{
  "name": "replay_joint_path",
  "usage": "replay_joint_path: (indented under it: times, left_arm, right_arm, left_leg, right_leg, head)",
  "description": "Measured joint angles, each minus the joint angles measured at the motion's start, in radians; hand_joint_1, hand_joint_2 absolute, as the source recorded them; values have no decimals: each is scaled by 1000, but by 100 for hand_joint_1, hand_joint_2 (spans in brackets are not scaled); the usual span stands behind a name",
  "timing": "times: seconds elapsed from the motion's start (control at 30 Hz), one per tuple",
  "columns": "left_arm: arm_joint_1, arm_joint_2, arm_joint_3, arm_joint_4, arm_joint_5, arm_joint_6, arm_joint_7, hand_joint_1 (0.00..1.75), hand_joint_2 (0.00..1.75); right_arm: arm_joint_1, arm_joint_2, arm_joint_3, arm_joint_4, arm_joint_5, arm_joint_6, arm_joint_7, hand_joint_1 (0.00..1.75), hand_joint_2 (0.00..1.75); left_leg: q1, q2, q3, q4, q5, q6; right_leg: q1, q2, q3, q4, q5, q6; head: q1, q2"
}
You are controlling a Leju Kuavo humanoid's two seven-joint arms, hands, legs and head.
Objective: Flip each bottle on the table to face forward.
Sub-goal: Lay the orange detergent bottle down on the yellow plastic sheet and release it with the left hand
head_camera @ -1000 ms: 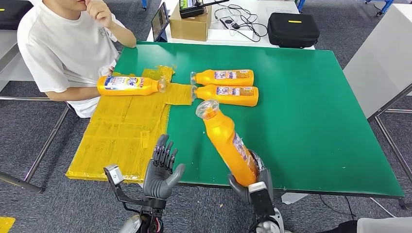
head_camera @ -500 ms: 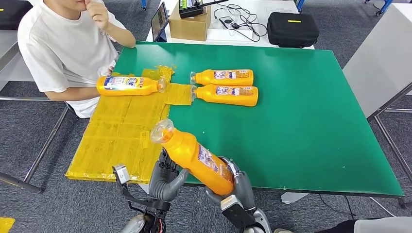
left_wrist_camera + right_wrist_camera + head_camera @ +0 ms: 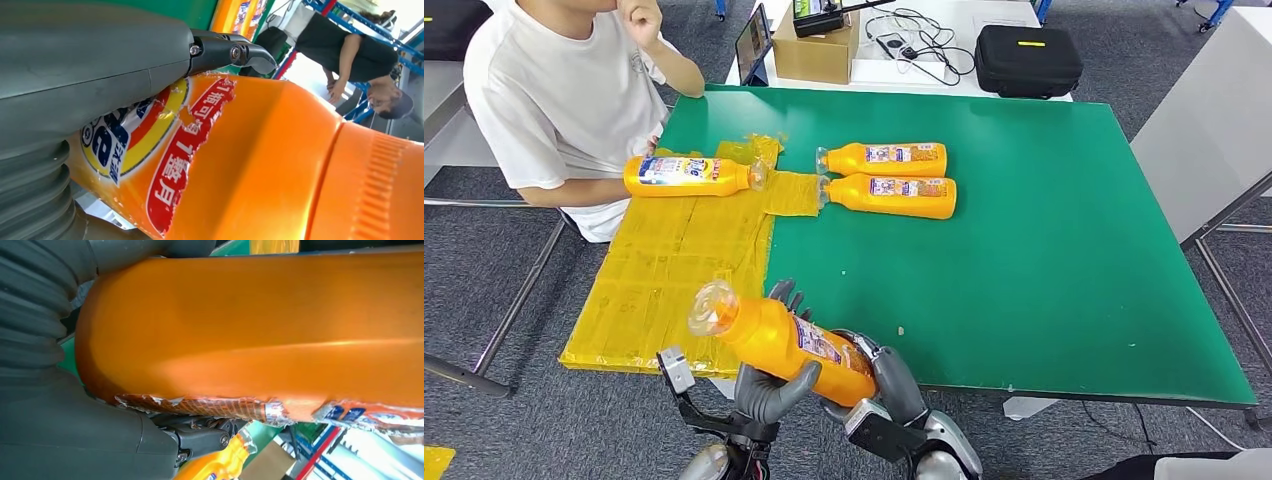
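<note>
An orange bottle hangs tilted off the table's near edge, cap end up and to the left. My right hand grips its base. My left hand is open at its middle, with the thumb lying on the front label and fingers behind it. Up close, the right wrist view has the bottle's plain side. Two more orange bottles lie side by side mid-table, caps to the left. Another bottle lies on the yellow sheet, blue label up.
The green table has a yellow sheet covering its left part. A person in a white shirt sits at the far left corner, forearm by the labelled bottle. A cardboard box and a black case stand behind the table.
My right hand swung the bottle from upright over the table down and left, off the near edge. My left hand stayed open, and the bottle's middle came into it.
</note>
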Motion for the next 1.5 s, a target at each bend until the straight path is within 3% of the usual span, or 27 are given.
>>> replay_joint_path:
  times: [0.2, 0.23, 0.33, 0.37, 0.4, 0.43, 0.5, 0.53, 0.57, 0.8, 1.23, 1.3, 1.37, 1.5]
  left_arm:
    - [-5, 0, 0, 20, -18, -17, -12, 0, 175]
    - [-6, 0, 0, 23, -18, -18, -12, 10, 175]
    - [-11, 0, 0, 35, -14, -27, -5, 138, 175]
    - [-14, 0, 1, 41, -11, -36, -1, 171, 175]
    - [-17, 0, 1, 49, -6, -49, 4, 175, 175]
    - [-20, 0, 2, 57, 0, -62, 6, 175, 175]
    - [-27, 0, 5, 75, 11, -89, 8, 175, 175]
    - [-30, 0, 7, 84, 17, -104, 10, 175, 175]
    - [-33, 0, 8, 91, 23, -121, 11, 175, 175]
    - [-38, -2, 13, 113, 53, -200, 13, 175, 175]
    - [-37, -2, 23, 113, 49, -184, 13, 175, 175]
    - [-36, -3, 28, 110, 7, -116, 9, 175, 175]
    - [-35, -4, 38, 103, -90, 19, -5, 175, 175]
    - [-45, -4, 81, 101, -443, 487, -80, 175, 175]
  right_arm:
    - [-9, 0, 1, 13, 3, 9, 0, 175, 175]
    - [-9, 0, 1, 14, 4, 10, 0, 175, 175]
    - [-11, -2, 2, 17, 12, 12, -2, 175, 175]
    - [-12, -4, 3, 18, 16, 14, -4, 172, 175]
    - [-13, -6, 4, 18, 19, 16, -6, 149, 175]
    - [-14, -9, 5, 18, 21, 17, -7, 105, 175]
    - [-16, -15, 9, 18, 23, 22, -9, 21, 87]
    - [-17, -17, 12, 18, 23, 29, -11, 0, 44]
    - [-19, -17, 17, 18, 23, 39, -14, 0, 0]
    - [-24, -10, 29, 18, 10, 64, -21, 0, 0]
    - [-24, -4, 19, 11, -14, 56, -24, 0, 0]
    - [-16, -3, 10, 3, -27, 45, -29, 0, 0]
    - [3, -3, -6, -15, -41, 20, -39, 0, 0]
    - [58, -2, -59, -82, -95, -79, -79, 0, 0]
  left_leg:
    - [0, 0, 0, 0, 0, 0]
    - [0, 0, 0, 0, 0, 0]
    - [0, 0, 0, 0, 0, 0]
    - [0, 0, 0, 0, 0, 0]
    - [0, 0, 0, 0, 0, 0]
    - [0, 0, 0, 0, 0, 0]
    - [0, 0, 0, 0, 0, 0]
    - [0, 0, 0, 0, 0, 0]
    - [0, 0, 0, 0, 0, 0]
    - [0, 0, 0, 0, 0, 0]
    - [0, 0, 0, 0, 0, 0]
    - [0, 0, 0, 0, 0, 0]
    - [0, -1, -1, 0, 0, 0]
    - [0, 0, -1, 0, 0, 0]
  right_leg:
    - [0, 0, 0, 0, 0, 0]
    - [0, 0, 0, 0, 0, 0]
    - [0, 0, 0, 0, 0, 0]
    - [0, 0, 0, 0, 0, 0]
    - [0, 0, 0, 0, 0, 0]
    - [0, 0, 0, 0, 0, 0]
    - [0, 0, 0, 0, 0, 0]
    - [0, 0, 0, 0, 0, 0]
    - [0, 0, 0, 0, 0, 0]
    - [0, 0, 0, 0, 0, 0]
    - [0, 0, 0, 0, 0, 0]
    - [0, 0, 0, 0, 0, 0]
    - [0, 0, 0, 0, 0, 0]
    - [0, 0, -2, 0, 0, 0]
  head:
    - [0, 0]
    - [0, 0]
    - [0, 0]
    - [0, 0]
    - [0, 0]
    - [0, 0]
    - [0, 0]
    - [0, 0]
    - [0, 0]
    - [0, 0]
    - [0, 0]
    - [0, 0]
    - [0, 0]
    - [0, 0]
